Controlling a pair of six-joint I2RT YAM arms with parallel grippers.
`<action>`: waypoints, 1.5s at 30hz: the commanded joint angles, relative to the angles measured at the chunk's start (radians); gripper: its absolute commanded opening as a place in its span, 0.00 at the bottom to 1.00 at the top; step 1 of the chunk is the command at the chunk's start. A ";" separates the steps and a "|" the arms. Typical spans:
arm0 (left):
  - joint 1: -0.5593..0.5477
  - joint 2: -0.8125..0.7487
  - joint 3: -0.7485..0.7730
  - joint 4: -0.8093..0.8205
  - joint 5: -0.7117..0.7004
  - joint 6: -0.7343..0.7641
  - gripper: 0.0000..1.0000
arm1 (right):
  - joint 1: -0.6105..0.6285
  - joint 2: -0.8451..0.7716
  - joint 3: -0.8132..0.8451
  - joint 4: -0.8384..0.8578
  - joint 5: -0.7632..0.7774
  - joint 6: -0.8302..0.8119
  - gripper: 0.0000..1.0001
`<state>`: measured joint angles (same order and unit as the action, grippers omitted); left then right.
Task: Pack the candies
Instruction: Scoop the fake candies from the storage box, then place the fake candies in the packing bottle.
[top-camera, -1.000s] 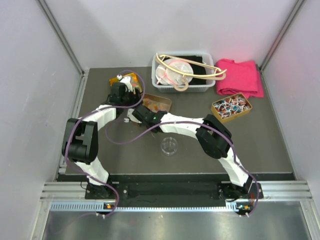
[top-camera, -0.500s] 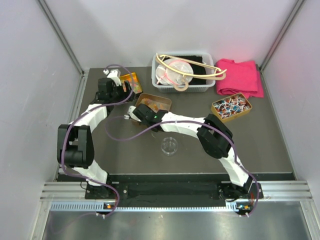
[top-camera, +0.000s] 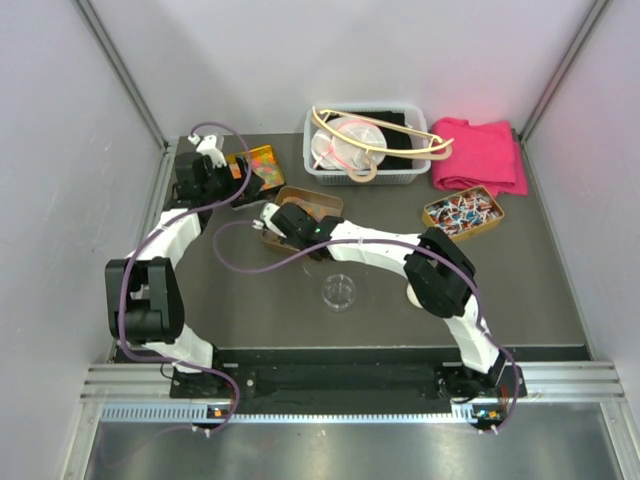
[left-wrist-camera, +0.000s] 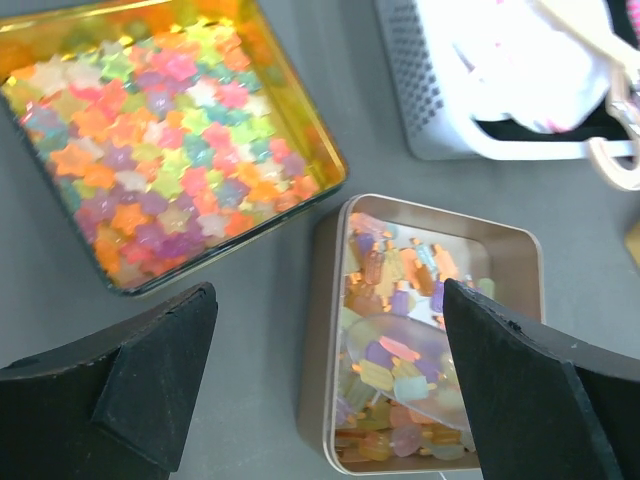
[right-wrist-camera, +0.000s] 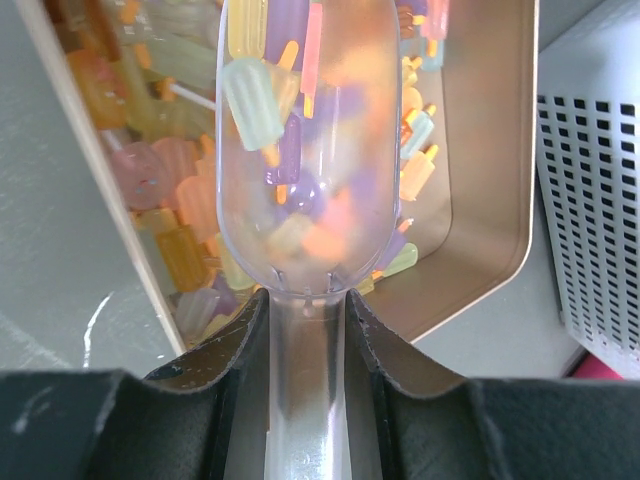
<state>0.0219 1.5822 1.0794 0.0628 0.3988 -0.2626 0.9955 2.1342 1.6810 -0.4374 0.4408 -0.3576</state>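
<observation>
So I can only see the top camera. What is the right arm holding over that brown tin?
Observer: In the right wrist view, the right gripper is shut on the handle of a clear scoop.
Operator: Is anything in it?
Observer: Yes, its bowl holds a few lolly-shaped candies, the same kind that lies in the brown tin.
Operator: And what's in the gold tin by the left arm?
Observer: The left wrist view shows the gold tin packed with star-shaped sweets in many colours.
</observation>
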 joint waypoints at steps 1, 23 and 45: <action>0.003 -0.050 0.040 0.071 0.066 0.011 0.99 | -0.034 -0.072 0.008 0.025 -0.013 0.043 0.00; 0.027 -0.067 0.071 -0.058 0.250 0.124 0.99 | -0.133 -0.534 -0.270 -0.272 -0.465 -0.210 0.00; 0.036 -0.050 0.108 -0.313 0.296 0.355 0.99 | -0.032 -0.812 -0.555 -0.492 -0.255 -0.394 0.00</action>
<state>0.0502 1.5555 1.1503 -0.2535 0.6922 0.0616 0.9188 1.3224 1.1107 -0.9146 0.0921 -0.7174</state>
